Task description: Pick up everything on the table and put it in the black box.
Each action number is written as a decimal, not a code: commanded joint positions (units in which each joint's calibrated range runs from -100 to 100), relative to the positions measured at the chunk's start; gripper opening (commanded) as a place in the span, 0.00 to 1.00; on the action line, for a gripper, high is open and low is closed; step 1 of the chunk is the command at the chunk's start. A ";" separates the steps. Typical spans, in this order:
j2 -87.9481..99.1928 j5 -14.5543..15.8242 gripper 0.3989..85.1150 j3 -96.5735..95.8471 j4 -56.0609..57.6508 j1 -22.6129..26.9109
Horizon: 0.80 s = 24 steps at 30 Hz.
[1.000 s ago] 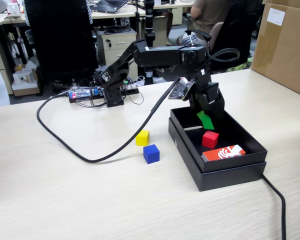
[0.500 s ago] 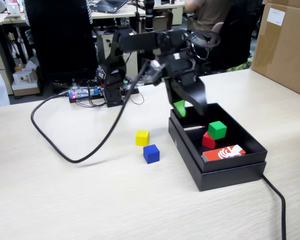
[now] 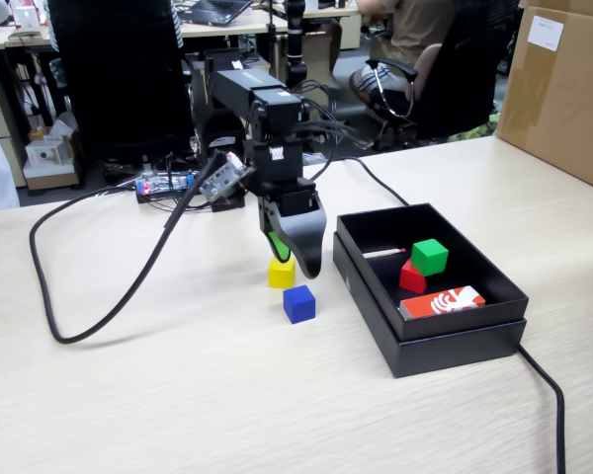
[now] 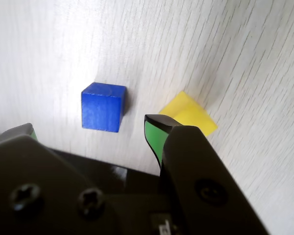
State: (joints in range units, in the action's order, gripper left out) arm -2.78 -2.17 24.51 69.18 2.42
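While poised low over the tabletop [image 3: 128,395] with pincer [image 4: 90,134] spread open and empty, facing blue cube [image 4: 103,106] between the tips, yellow cube [image 4: 192,115] just outside.

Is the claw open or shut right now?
Open. In the wrist view the claw shows two green-lined tips set wide apart, holding nothing, with the blue cube on the table between them.

Fixed view faces the arm frontally; wrist view looks down close, sharing blue cube [image 3: 298,303] [image 4: 103,106].
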 commanded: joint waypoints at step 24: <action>-11.50 1.51 0.10 11.85 -0.37 -0.49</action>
State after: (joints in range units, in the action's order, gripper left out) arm -21.81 -0.85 32.82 69.11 1.98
